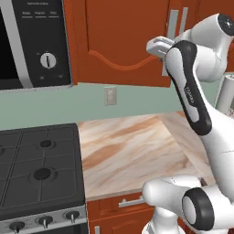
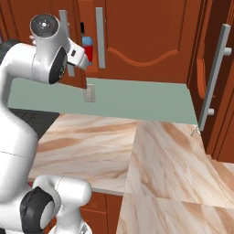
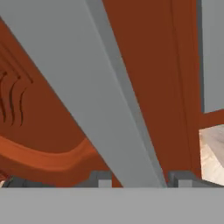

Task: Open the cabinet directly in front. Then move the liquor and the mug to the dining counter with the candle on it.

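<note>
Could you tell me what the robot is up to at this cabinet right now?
The white arm has its end effector around the silver bar handle of the reddish-brown wall cabinet above the marble worktop. In the right base view the door stands slightly ajar, and the liquor bottle shows in the gap. The mug is not visible yet.

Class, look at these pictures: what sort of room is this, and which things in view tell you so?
Most likely a home kitchen: a black gas stove with knobs, a beige-brown marble-patterned worktop, and reddish-brown wooden wall cabinets with long silver bar handles.
</note>
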